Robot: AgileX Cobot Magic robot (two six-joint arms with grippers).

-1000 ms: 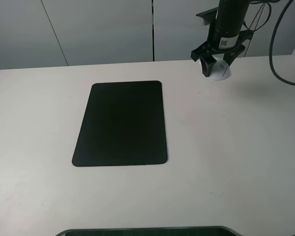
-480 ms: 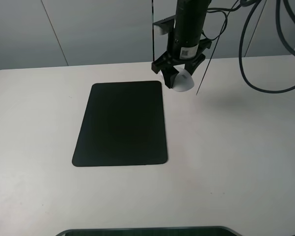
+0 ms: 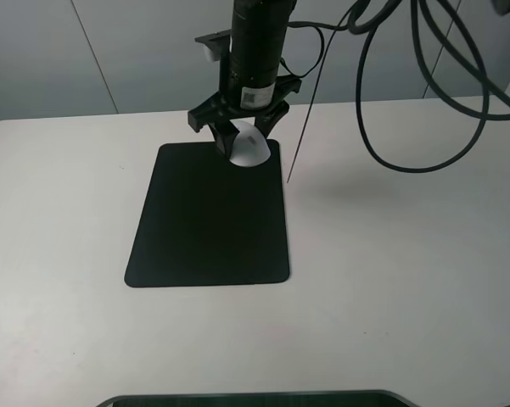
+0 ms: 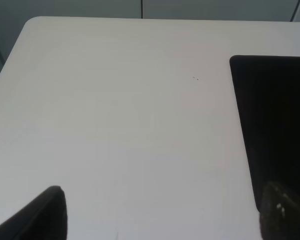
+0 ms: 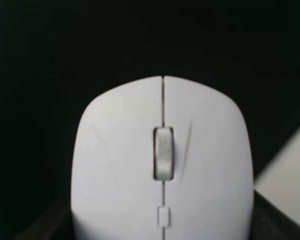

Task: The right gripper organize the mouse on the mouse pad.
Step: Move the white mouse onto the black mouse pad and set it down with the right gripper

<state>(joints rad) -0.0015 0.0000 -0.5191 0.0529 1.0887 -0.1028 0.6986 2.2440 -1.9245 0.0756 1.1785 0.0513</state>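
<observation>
My right gripper [image 3: 244, 144] is a black claw on a black arm with a white label. It is shut on the white mouse [image 3: 249, 151] and holds it above the far right corner of the black mouse pad [image 3: 208, 220]. In the right wrist view the mouse [image 5: 162, 165] fills the middle, grey scroll wheel up, with the black pad [image 5: 65, 50] beneath it. My left gripper [image 4: 159, 215] shows only its two dark fingertips, set wide apart and empty, next to the pad's edge [image 4: 269, 125].
The white table [image 3: 407, 254] carries the pad. Black cables [image 3: 424, 102] hang from the right arm over the table's far right. A dark edge [image 3: 255, 398] runs along the table's near side.
My right gripper has carried the mouse leftward from the table's far right to above the pad's far right corner. The pad has not moved.
</observation>
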